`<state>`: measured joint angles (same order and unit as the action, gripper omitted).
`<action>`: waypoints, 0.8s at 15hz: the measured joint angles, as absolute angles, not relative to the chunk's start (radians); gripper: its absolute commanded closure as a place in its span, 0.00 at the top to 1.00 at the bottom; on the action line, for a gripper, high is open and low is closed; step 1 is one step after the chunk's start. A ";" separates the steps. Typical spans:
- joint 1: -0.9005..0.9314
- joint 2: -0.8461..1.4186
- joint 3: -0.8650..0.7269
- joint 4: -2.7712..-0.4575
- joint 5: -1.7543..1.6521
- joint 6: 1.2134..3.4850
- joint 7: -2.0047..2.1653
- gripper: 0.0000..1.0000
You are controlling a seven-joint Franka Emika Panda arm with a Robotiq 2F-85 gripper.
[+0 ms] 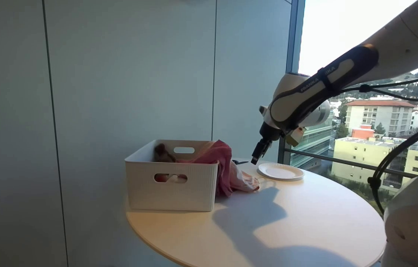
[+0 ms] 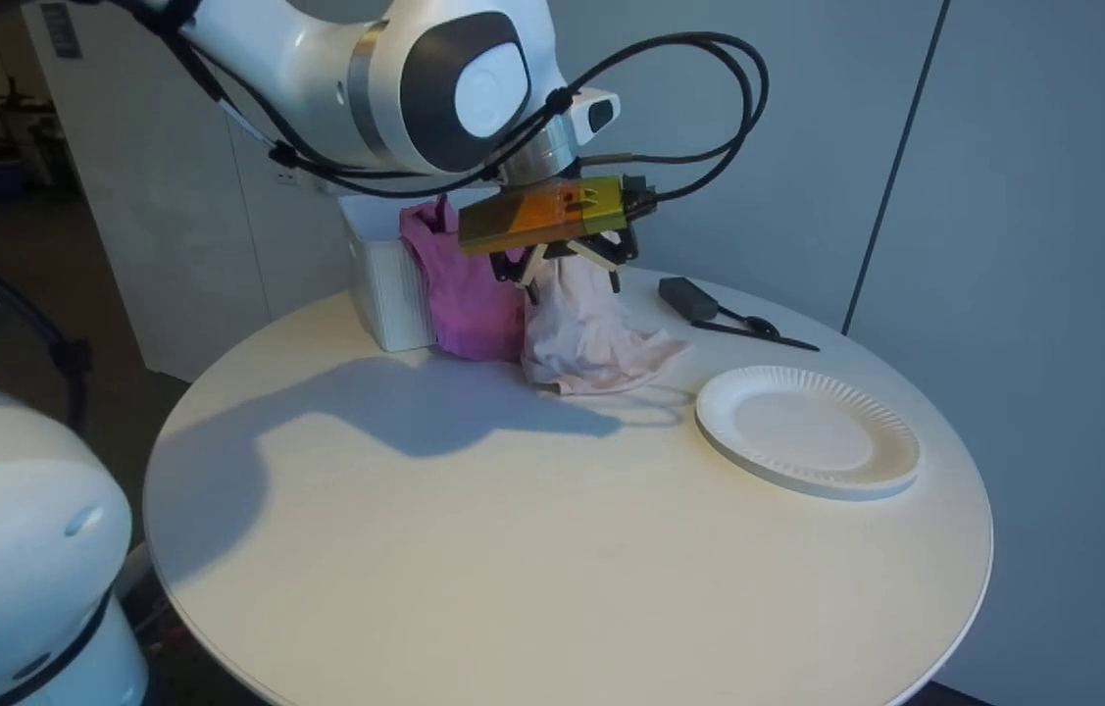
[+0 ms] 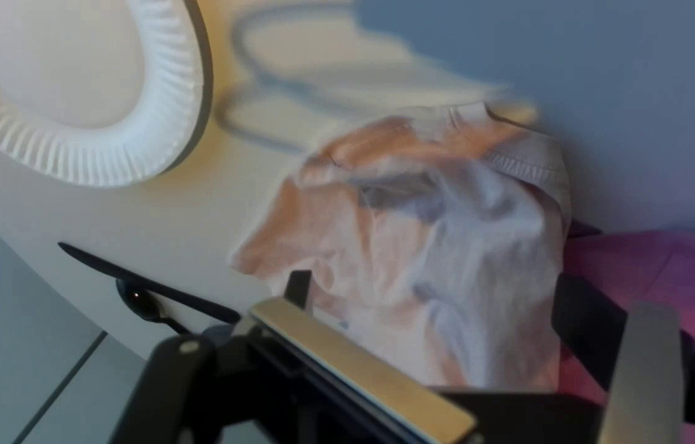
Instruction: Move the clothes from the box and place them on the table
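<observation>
A white box (image 1: 171, 193) stands on the round table (image 1: 312, 222); it also shows in an exterior view (image 2: 393, 294). A magenta cloth (image 1: 223, 159) hangs over the box's side down to the table; it also shows in the wrist view (image 3: 643, 265). A brown cloth (image 1: 163, 154) shows inside the box. A pale pink cloth (image 2: 591, 343) lies crumpled on the table beside the magenta one; its upper end is hidden. My gripper (image 2: 574, 287) is open and empty above the pale cloth, which shows between its fingers in the wrist view (image 3: 433, 290).
White paper plates (image 2: 812, 427) lie near the pale cloth. A black knife (image 2: 758, 335), a black spoon (image 3: 137, 300) and a dark grey block (image 2: 687, 297) lie near the table's edge. A window and a wall border the table.
</observation>
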<state>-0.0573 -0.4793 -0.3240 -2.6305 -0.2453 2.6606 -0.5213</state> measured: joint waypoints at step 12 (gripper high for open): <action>0.413 -0.266 -0.676 -2.495 0.286 2.692 -1.257 1.00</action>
